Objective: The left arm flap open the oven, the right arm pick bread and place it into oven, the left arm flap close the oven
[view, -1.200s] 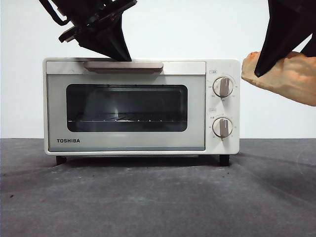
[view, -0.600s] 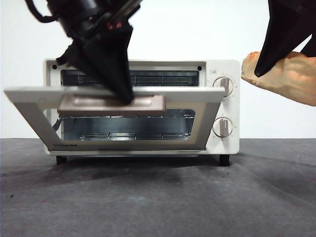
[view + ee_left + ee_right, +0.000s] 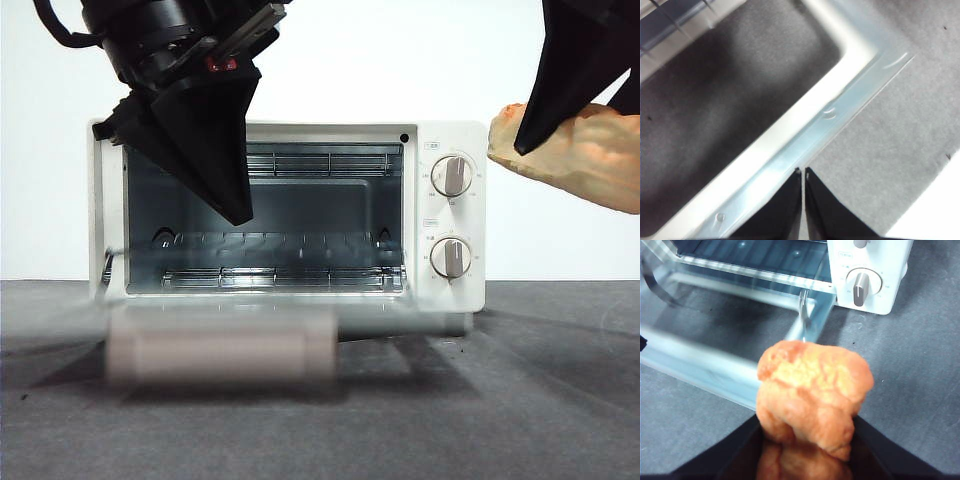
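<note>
The cream-white oven (image 3: 452,215) stands mid-table with its door (image 3: 220,345) dropped open and blurred, its beige handle toward the camera. The wire rack (image 3: 270,275) shows inside. My left gripper (image 3: 225,200) hangs in front of the oven's open mouth, jaws shut together, empty; in the left wrist view it (image 3: 804,172) is just above the door's frame (image 3: 805,135). My right gripper (image 3: 535,130) is shut on the golden-orange bread (image 3: 575,155) and holds it in the air to the right of the oven. The bread (image 3: 812,390) is at the bottom centre of the right wrist view.
The oven's two round knobs (image 3: 452,175) sit on its right panel. The dark grey table (image 3: 450,410) spreads in front of the oven. A white wall (image 3: 400,60) is behind.
The oven door has swung from shut, through half open, down to fully open. My left gripper came down with the handle and now is off it. The right gripper and bread have not moved.
</note>
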`<act>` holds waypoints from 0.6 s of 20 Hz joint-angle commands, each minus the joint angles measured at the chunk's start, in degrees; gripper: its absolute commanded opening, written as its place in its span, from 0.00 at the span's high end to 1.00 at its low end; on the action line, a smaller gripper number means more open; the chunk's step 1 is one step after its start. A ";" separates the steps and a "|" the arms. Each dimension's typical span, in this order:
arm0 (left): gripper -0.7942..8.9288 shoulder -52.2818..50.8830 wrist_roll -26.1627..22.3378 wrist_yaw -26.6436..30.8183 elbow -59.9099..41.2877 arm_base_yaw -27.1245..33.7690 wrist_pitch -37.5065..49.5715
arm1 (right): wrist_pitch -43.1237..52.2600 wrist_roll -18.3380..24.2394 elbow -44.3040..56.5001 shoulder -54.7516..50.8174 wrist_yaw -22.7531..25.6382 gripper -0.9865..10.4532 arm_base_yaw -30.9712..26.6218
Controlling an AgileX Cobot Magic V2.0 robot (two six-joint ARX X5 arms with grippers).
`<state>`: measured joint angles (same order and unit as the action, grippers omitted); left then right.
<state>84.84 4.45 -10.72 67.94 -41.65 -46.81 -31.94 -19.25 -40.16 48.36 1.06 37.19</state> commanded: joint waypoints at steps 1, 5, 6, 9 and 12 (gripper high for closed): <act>0.90 -0.61 0.74 -0.02 0.63 -0.42 0.37 | 0.59 1.55 -1.20 0.17 -0.22 0.73 0.57; 0.90 -5.64 0.81 0.00 0.63 1.40 1.90 | 0.76 1.73 -1.20 0.28 -2.58 0.73 0.57; 0.90 -7.54 0.81 0.00 0.61 2.47 1.73 | 1.33 1.70 -1.20 0.28 -2.60 0.73 0.57; 0.90 -13.77 1.01 0.02 -0.20 6.54 1.79 | 3.76 0.83 -1.22 0.70 -4.87 0.73 0.57; 0.90 -20.70 1.22 0.02 -2.64 10.99 1.40 | 7.74 -1.20 -1.49 3.34 -8.26 0.73 0.59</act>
<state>63.75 5.34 -10.68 65.01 -30.30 -45.39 -24.97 -19.07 -40.51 51.00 -7.03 37.21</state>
